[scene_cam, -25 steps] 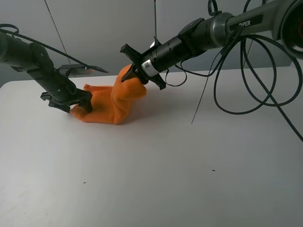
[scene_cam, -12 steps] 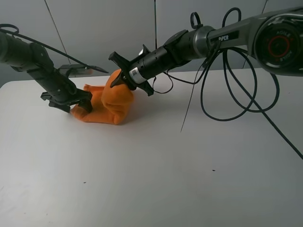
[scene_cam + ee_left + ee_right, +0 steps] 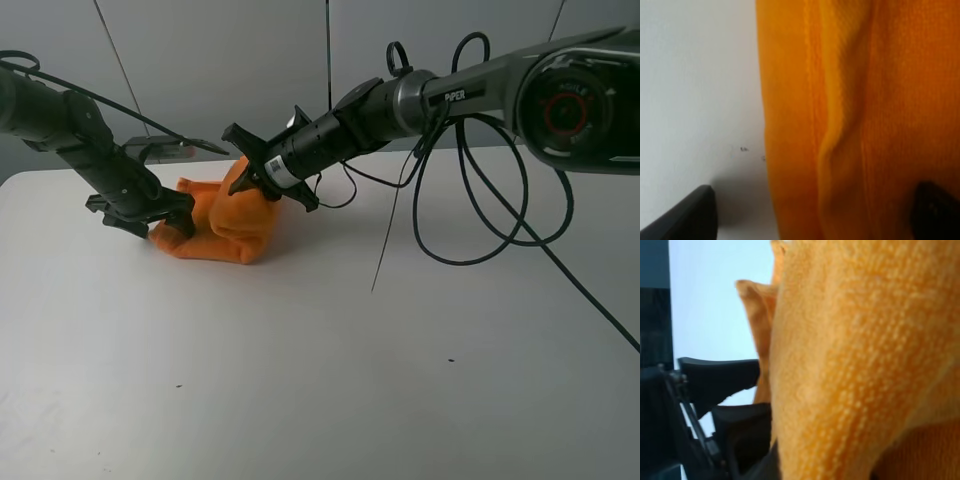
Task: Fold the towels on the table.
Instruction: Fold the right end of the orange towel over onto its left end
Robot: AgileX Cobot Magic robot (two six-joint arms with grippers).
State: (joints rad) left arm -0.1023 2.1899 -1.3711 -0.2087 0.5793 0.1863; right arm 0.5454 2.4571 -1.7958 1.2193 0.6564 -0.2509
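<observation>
The right gripper (image 3: 248, 172) has swung leftward, its jaws pinched on a raised fold of the orange towel (image 3: 225, 222), bunched near the white table's (image 3: 330, 360) far left edge. The left gripper (image 3: 165, 222) straddles its left end, jaws wide. Open tabletop spreads in front.

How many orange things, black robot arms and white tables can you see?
Orange towel: 1
Black robot arms, left and right: 2
White table: 1
Total: 4
</observation>
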